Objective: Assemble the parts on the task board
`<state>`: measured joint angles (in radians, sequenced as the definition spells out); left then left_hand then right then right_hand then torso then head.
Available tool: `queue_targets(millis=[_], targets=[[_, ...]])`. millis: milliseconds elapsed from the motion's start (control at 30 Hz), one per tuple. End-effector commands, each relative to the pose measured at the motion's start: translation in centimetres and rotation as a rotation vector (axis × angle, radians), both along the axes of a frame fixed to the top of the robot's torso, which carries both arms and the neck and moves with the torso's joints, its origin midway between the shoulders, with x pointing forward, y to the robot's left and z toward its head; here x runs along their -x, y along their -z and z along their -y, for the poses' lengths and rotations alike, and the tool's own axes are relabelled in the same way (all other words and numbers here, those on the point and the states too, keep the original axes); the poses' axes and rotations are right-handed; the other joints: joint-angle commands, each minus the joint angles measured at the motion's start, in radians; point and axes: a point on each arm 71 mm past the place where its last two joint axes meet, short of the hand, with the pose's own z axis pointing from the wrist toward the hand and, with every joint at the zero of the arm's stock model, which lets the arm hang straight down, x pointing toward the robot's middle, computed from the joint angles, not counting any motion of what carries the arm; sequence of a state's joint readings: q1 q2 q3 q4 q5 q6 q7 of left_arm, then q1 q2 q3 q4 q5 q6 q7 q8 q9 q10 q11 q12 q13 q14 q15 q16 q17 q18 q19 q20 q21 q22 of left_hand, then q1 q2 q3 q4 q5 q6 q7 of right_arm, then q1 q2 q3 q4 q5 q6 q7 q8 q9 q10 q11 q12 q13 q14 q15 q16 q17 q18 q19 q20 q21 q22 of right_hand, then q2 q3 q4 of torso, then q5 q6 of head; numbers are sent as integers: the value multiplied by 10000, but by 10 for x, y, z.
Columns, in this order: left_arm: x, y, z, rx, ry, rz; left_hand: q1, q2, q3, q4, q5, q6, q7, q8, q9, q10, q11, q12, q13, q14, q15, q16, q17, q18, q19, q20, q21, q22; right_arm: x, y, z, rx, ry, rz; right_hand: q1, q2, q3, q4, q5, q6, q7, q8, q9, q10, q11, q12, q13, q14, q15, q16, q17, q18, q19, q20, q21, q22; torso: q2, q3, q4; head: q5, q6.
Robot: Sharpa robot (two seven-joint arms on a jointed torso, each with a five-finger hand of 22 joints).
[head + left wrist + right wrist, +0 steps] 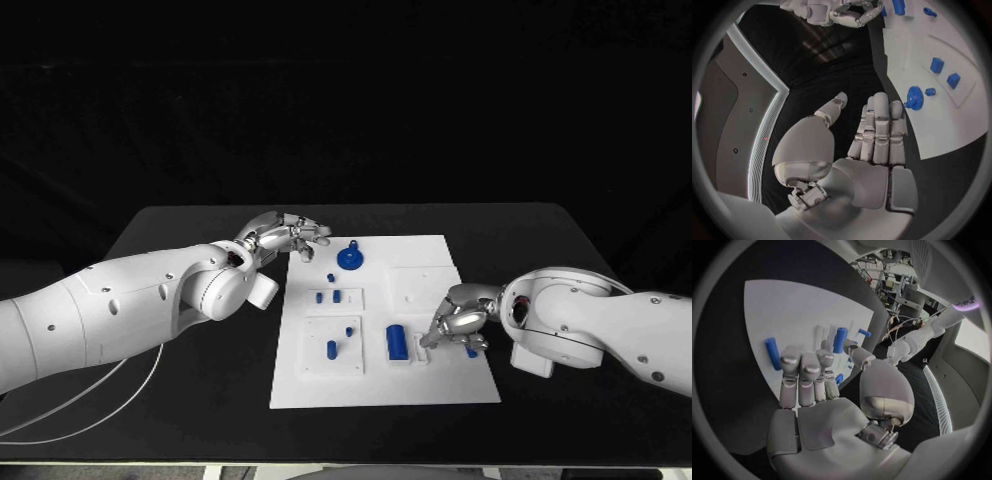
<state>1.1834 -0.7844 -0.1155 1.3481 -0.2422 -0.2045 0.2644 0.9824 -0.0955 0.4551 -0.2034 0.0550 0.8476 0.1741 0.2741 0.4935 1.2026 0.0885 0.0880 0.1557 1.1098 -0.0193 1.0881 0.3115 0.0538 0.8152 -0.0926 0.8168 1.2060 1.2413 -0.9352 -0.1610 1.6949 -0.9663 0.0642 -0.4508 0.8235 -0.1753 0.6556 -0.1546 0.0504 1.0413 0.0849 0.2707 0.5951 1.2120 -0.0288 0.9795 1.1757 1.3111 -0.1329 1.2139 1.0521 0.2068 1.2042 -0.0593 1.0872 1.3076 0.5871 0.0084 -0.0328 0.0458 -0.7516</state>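
The right robot hand, fingers loosely spread (holding nothing), is nearest the blue cylinder lying on its side, which is at its nine o'clock.

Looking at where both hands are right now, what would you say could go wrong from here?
1. The right hand is well up over the board's right edge, close to a blue cylinder and a small piece; coming down, its fingers might knock one away.
2. The left hand hovers open beside the blue knob; a sideways reach could tip it.
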Motion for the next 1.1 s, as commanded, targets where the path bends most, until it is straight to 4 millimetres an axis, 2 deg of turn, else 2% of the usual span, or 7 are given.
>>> queue_targets(millis=[33,267,433,733,1000,1100], targets=[[0,-1,3,118,111,9,23,86,-66,-17,30,-55,-15,46,-8,-13,57,19,-15,21,18,-61,12,70,46,-221,-37,15,-9,-9,12,-31,144,670,107,-6,3,-45,15,-124,3,-38,19,85,16,41,18,26,3,-36,-4,550,53,-59,-69,5,4,5,-4,-51,47],[0,-1,3,118,110,10,18,80,-71,-16,28,-53,-16,48,-9,-11,57,21,-14,22,18,-61,14,69,47,-220,-39,17,-21,-19,49,950,603,817,145,-50,-7,-28,5,-113,5,-17,61,129,20,116,63,42,9,-23,5,550,84,-65,-69,-3,2,11,3,-169,122],[0,-1,4,125,135,2,16,76,-74,-16,28,-50,-16,50,-9,-9,56,22,-14,22,18,-62,15,68,47,-220,-40,19,-20,-17,63,2008,644,627,139,-95,-24,30,-5,-39,-16,43,125,133,3,159,97,53,-2,-3,21,550,109,-70,-64,-5,9,4,-17,-283,162],[1,-1,5,137,171,-9,13,75,-77,-13,28,-47,-18,54,-11,-6,56,24,-14,23,17,-63,18,67,48,-220,-43,21,-15,-12,65,2776,496,488,137,-185,-3,139,-11,38,-52,115,214,124,-31,181,121,54,-30,16,40,550,121,-75,-59,-3,14,-3,-2,-412,165],[1,-1,4,135,168,-15,10,75,-79,-10,28,-45,-19,56,-12,-4,55,25,-13,24,17,-64,20,67,48,-220,-45,24,-9,0,58,2993,262,337,69,-228,8,284,-14,21,-56,120,260,108,-36,175,125,48,-33,19,47,550,114,-64,-61,0,14,-1,20,-431,132],[1,-1,4,139,177,-18,9,76,-79,-9,28,-45,-19,56,-13,-4,55,25,-13,23,16,-64,21,66,49,-220,-46,24,-8,3,55,2987,173,352,51,-233,12,327,-14,17,-57,121,272,104,-36,173,125,45,-33,18,48,550,111,-62,-61,2,11,-8,9,-422,113]])
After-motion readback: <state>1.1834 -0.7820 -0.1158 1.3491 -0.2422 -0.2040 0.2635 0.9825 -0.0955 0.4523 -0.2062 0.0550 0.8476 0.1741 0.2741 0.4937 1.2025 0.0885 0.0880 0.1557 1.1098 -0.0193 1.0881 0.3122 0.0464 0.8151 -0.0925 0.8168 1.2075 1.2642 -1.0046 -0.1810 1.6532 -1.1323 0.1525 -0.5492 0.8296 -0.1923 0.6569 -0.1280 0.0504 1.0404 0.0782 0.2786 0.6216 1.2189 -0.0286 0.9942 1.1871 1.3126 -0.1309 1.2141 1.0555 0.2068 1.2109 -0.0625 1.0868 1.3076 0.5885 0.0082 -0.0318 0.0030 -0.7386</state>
